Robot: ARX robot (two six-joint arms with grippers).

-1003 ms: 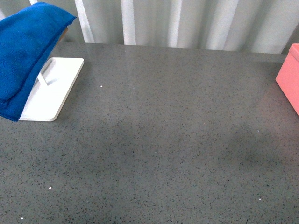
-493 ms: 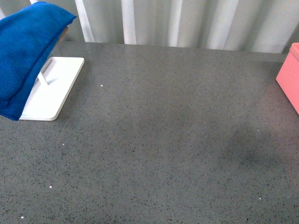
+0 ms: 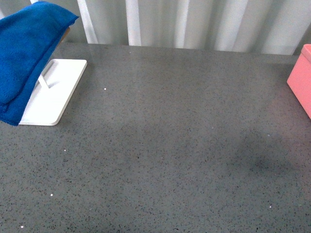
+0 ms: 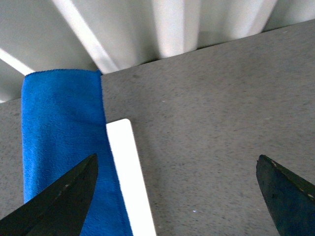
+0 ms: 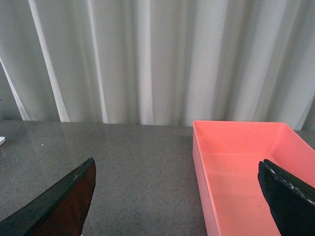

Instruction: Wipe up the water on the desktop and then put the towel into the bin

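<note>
The near stretch of the desktop (image 3: pixel 160 184) lay bare from the front, with neither arm reaching over it. I could not pick out any definite puddle, only a faint darker patch toward the right of the middle that might have been damp or merely shadow. Each arm showed only in its own wrist camera. The left gripper (image 4: pixel 177 157) had its dark fingers spread wide with nothing between them. It hung above the desktop facing the far left corner. The right gripper (image 5: pixel 176 160) was just as wide apart and just as empty, looking toward the right edge. In that far left corner the towel (image 3: pixel 26 53) was draped, folded and raised, over what seemed a rack standing on the white tray (image 3: pixel 56 97), with no gripper touching it. At the right edge the bin (image 3: pixel 299 82) sat with nothing in it that I could see, and the pale ribbed wall (image 3: pixel 194 24) stood behind. By my reckoning the job had not properly begun: fetching the towel, wiping and binning all remained.
</note>
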